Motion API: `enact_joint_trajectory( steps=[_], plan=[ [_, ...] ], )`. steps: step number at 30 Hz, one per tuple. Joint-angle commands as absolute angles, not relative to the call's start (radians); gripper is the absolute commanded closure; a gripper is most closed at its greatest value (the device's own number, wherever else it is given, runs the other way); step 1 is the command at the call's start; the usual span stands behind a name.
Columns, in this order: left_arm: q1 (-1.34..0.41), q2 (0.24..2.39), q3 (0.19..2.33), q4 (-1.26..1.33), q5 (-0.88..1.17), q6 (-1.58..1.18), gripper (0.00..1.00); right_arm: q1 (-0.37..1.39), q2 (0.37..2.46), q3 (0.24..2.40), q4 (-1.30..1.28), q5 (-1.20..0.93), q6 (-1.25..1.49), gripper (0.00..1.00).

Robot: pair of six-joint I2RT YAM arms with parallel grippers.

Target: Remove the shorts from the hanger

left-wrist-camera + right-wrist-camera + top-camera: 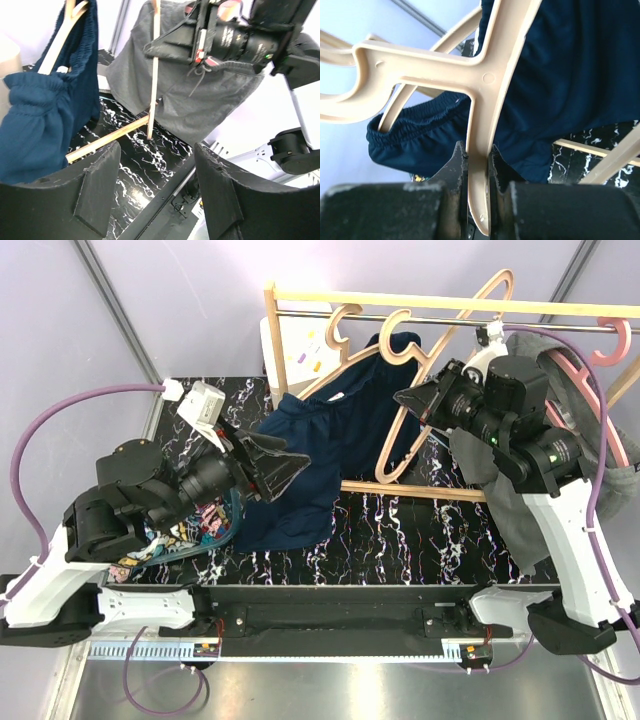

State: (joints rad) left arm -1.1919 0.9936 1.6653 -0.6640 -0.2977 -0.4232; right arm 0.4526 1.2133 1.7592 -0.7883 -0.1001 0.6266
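Observation:
The navy blue shorts [315,465] hang from a beige plastic hanger [393,445] on the rack; they also show in the left wrist view [40,120] and the right wrist view [570,75]. My right gripper [408,398] is shut on the bare beige hanger's lower arm [482,110], fingers either side [479,167]. My left gripper [288,462] is open and empty [157,190], just beside the navy shorts' left side. The dark grey shorts [495,490] hang at the right [200,105]. The cartoon-print shorts [190,530] lie on the table under my left arm.
A wooden rack [450,304] with a metal rail spans the back. A bare beige hanger [345,325] and a pink hanger [600,352] hang on it. The rack's base bar [110,137] crosses the black marble table [420,530].

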Motion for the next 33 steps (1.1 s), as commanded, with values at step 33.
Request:
enact_joint_trajectory(
  steps=[33],
  plan=[
    [-1.183, 1.078, 1.942, -0.954, -0.744, -0.308, 0.15, 0.249, 1.227, 1.855, -1.062, -0.273, 0.949, 0.75]
  ],
)
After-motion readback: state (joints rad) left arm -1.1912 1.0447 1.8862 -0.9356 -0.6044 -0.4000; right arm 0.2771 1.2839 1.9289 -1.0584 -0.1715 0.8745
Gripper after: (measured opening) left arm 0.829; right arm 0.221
